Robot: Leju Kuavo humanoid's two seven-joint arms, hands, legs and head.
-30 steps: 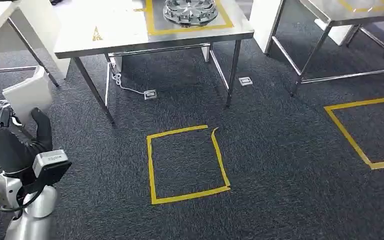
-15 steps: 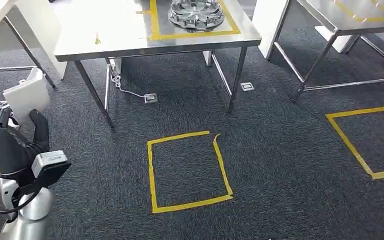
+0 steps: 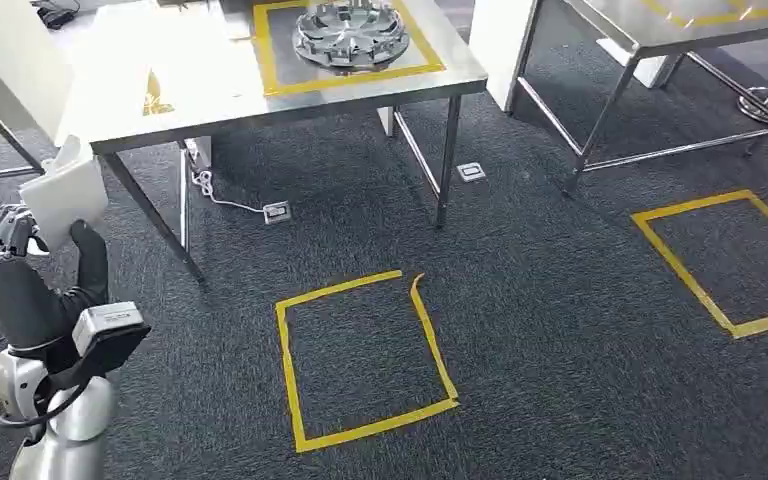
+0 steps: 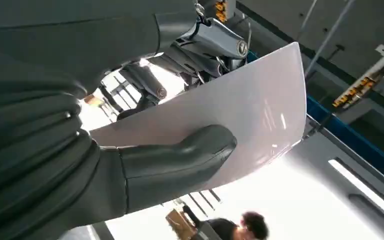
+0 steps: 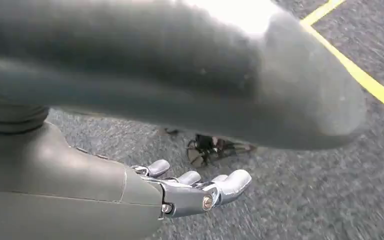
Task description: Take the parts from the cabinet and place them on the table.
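A white panel (image 3: 60, 195) is held in the left hand (image 3: 20, 270), pinched between thumb and fingers and raised at the robot's left side. The steel table (image 3: 210, 85) lies ahead and slightly right of that hand, well apart. The right hand (image 5: 195, 192) hangs over the carpet, fingers loosely extended, holding nothing.
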